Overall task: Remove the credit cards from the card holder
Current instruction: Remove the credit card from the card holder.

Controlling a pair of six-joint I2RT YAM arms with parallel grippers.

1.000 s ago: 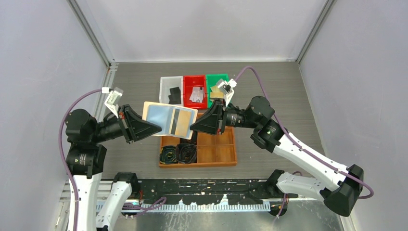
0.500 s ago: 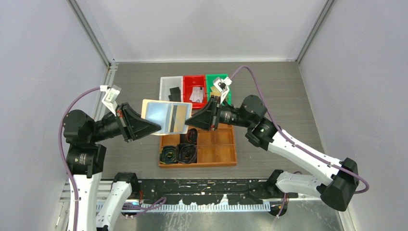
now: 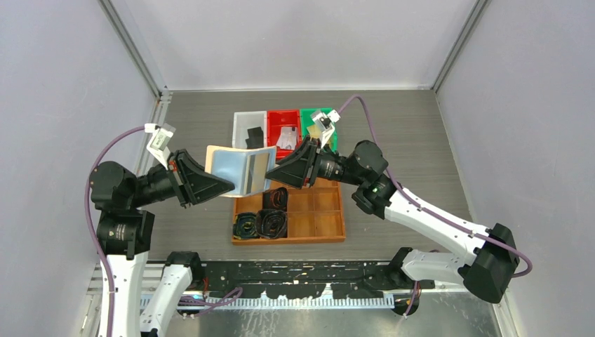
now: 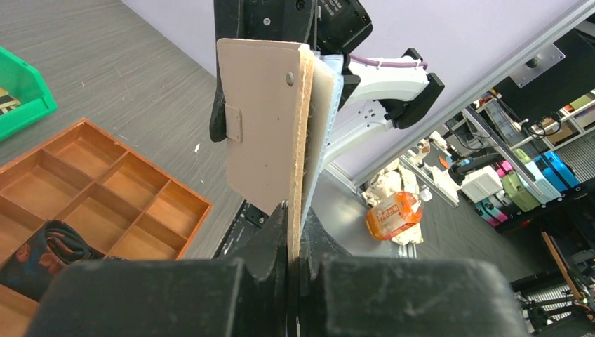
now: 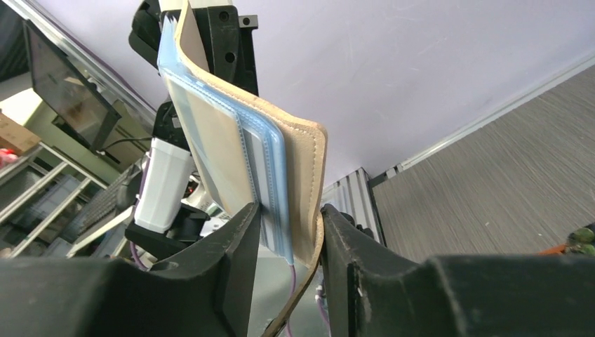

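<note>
1. Top external view: the holder (image 3: 242,170) hangs in the air over the far left corner of the tray (image 3: 319,219), well off the worktop (image 3: 407,140). It is strung between both arms, long axis running left to right.
2. The left claw (image 4: 293,210) is clamped on the holder's edge. Its own wrist view shows tan cover and pockets pinched together, so that's the anchor.
3. The right claw (image 5: 291,217) meets it from the opposite end, one finger against the blue pocket stack and the other against the tan cover. It reads as opening across the whole thickness, not on any single card.
4. A tan card (image 5: 214,151) sits inside a clear pocket, lying towards the right claw, away from the left arm.
5. Here's the crux, as I judge it: a card has to slide out along that long axis. The right arm would pull and the left would brace.
6. I can't tell which end the pockets open at.
7. The right claw would likely need to release and re-pinch a card edge alone, since hauling the lot only bends the cover.
8. Far side: the bins (image 3: 249,121) hold loose cards (image 3: 285,137).
</note>
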